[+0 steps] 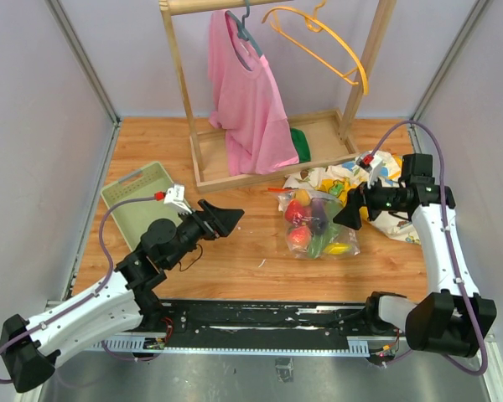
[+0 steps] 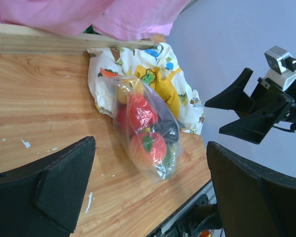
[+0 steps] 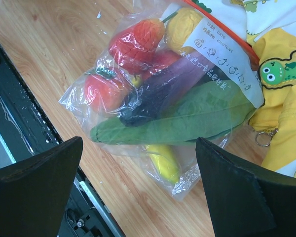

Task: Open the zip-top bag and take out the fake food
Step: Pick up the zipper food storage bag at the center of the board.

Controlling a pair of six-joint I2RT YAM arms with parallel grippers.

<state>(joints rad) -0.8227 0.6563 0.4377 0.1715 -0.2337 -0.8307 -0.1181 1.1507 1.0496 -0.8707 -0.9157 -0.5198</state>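
1. Lying between the left gripper (image 1: pixel 232 219) and right gripper (image 1: pixel 345 211), both spread, the zip-top bag (image 1: pixel 323 230) holds the fake food (image 3: pixel 138 42).
2. Right wrist alone shows its label (image 3: pixel 222 54); zipper (image 3: pixel 224 30) seemingly shut.
3. Dinosaur cloth (image 3: pixel 281 74) touches its mouth.

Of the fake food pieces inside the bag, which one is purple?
The long dark purple piece, an eggplant shape lying diagonally in the middle of the zip-top bag, between the red pieces and the long green piece.
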